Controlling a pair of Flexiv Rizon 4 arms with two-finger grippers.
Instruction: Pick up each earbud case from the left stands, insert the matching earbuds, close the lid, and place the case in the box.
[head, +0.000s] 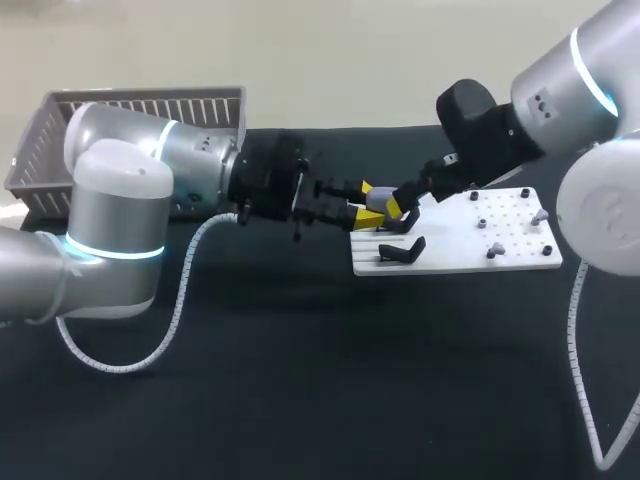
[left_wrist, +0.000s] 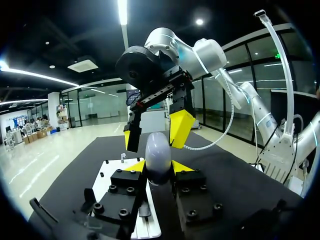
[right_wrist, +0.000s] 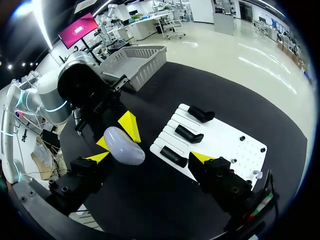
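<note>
A smooth grey-lilac earbud case (head: 381, 208) hangs in the air just left of the white stand board (head: 455, 240). My left gripper (head: 368, 212) is shut on it; in the left wrist view the case (left_wrist: 158, 156) sits upright between its yellow tips (left_wrist: 159, 167). My right gripper (head: 408, 200) is open wide, its fingers astride the case without touching it. In the right wrist view the case (right_wrist: 124, 146) lies close to one of its own fingertips (right_wrist: 98, 157). Three black stands (right_wrist: 189, 134) on the board are bare.
Small grey earbuds (head: 495, 247) sit on pegs at the board's right half. A grey slatted basket (head: 150, 105) stands at the back left of the black table. The left arm's white cable (head: 180, 300) loops over the table in front.
</note>
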